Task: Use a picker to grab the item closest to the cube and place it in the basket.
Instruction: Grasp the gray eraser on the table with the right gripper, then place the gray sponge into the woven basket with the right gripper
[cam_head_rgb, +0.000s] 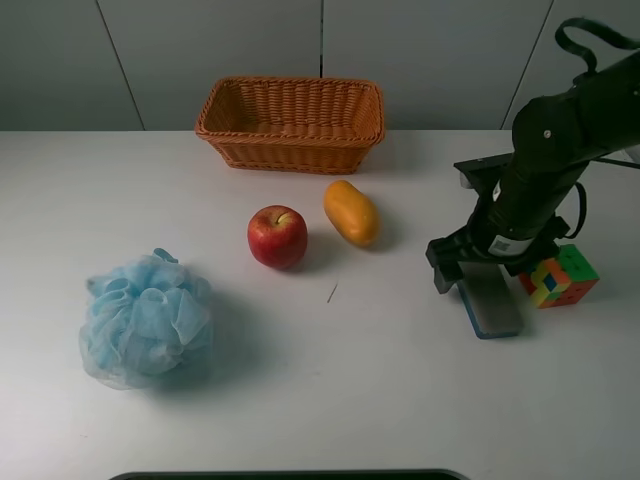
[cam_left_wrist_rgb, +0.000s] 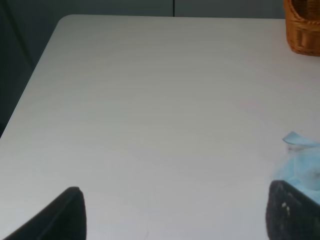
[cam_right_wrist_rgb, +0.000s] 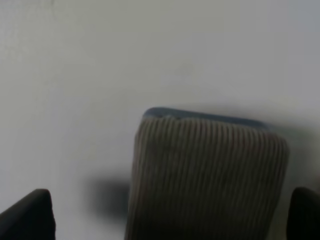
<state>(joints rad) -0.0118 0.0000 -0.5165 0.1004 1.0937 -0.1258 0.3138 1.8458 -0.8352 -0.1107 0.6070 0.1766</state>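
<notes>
The item, a flat oblong block with a grey ribbed top and blue base (cam_head_rgb: 490, 300), lies on the white table just left of the multicoloured cube (cam_head_rgb: 558, 277). My right gripper (cam_head_rgb: 480, 265) hangs low over the block's far end, open, with one finger on each side of it. In the right wrist view the block (cam_right_wrist_rgb: 207, 175) fills the space between the two dark fingertips (cam_right_wrist_rgb: 30, 215) of the right gripper (cam_right_wrist_rgb: 167, 215). The wicker basket (cam_head_rgb: 290, 122) stands at the back centre. My left gripper (cam_left_wrist_rgb: 175, 215) is open and empty over bare table.
A red apple (cam_head_rgb: 277, 236) and an orange-yellow mango (cam_head_rgb: 351, 212) lie in front of the basket. A blue mesh bath puff (cam_head_rgb: 147, 318) sits at the left, and its edge shows in the left wrist view (cam_left_wrist_rgb: 302, 165). A basket corner (cam_left_wrist_rgb: 302, 27) shows there too.
</notes>
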